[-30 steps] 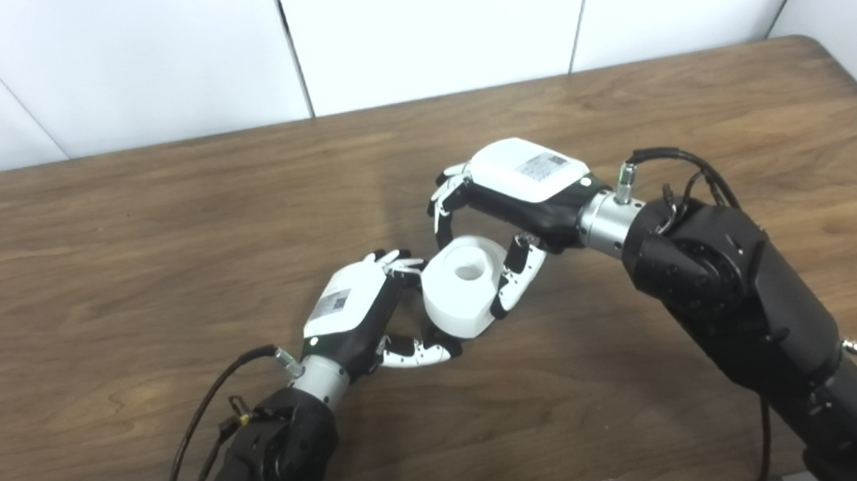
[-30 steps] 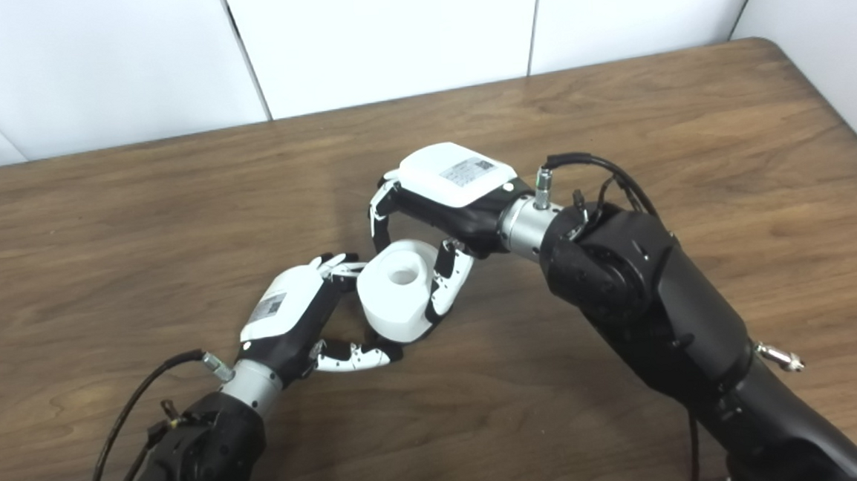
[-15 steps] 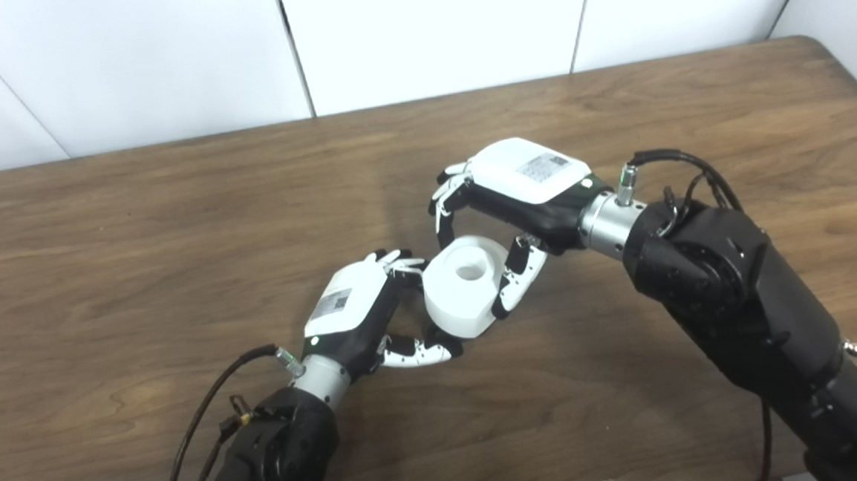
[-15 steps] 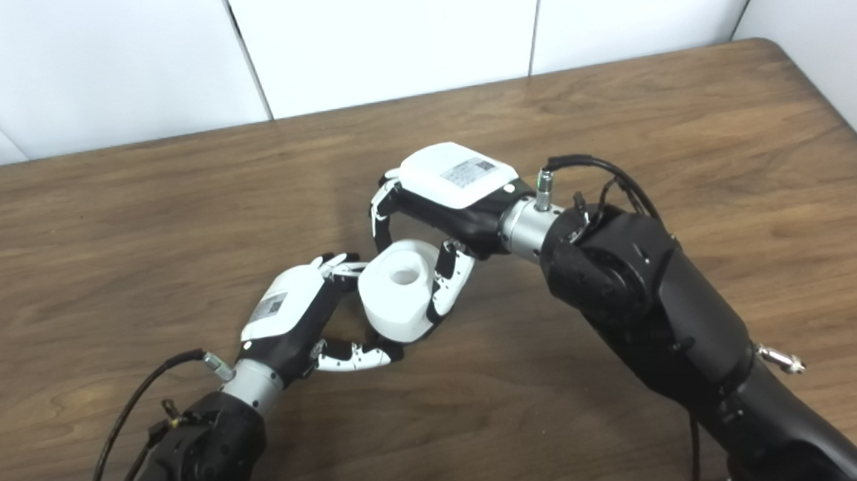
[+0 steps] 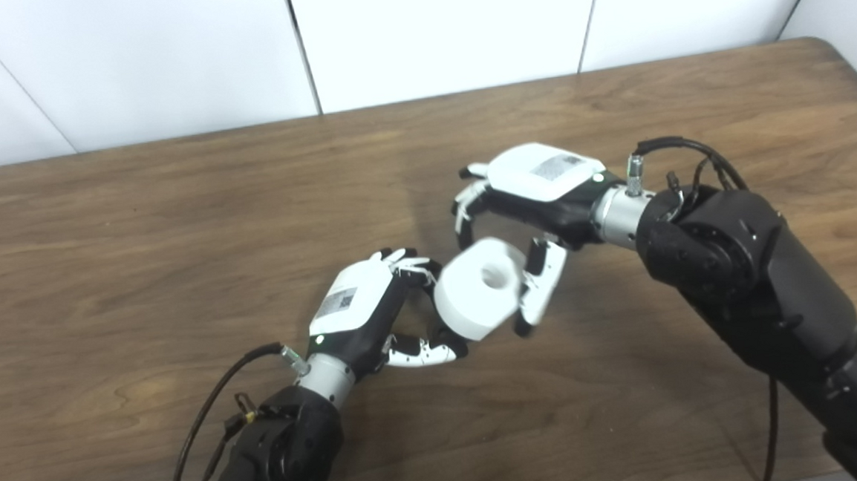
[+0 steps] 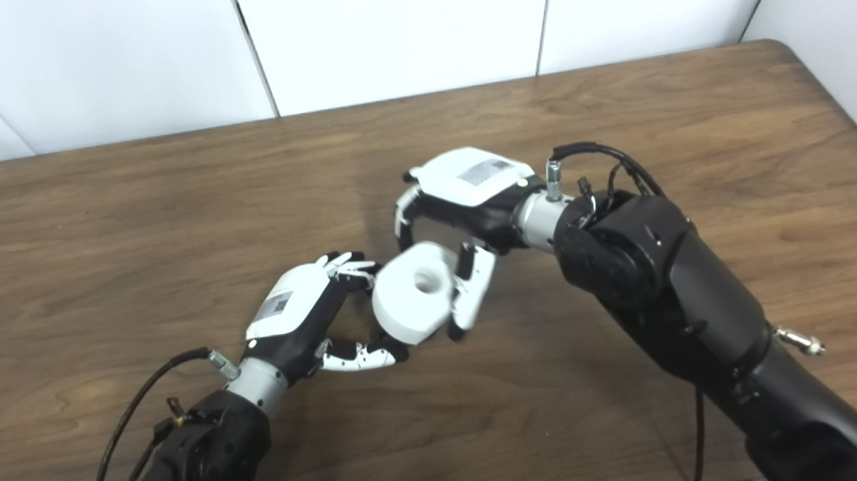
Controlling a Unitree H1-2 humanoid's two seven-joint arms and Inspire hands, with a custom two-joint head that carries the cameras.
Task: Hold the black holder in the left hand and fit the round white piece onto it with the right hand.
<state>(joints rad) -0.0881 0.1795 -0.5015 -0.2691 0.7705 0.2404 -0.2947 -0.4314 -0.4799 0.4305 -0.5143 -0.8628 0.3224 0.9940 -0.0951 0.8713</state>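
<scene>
White round piece (image 5: 477,288) now tilts more, gripped between right hand (image 5: 527,212) and left hand (image 5: 373,311); both views match; holder hidden.

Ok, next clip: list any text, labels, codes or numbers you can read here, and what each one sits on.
No text is legible in either view.
Left hand: a small square code sticker on its white back cover, too small and blurred to read.
Right hand: a rectangular grey label on its white back cover, printed but blurred, not readable.
Round white piece: plain, no marking.
Table: no marking.
</scene>
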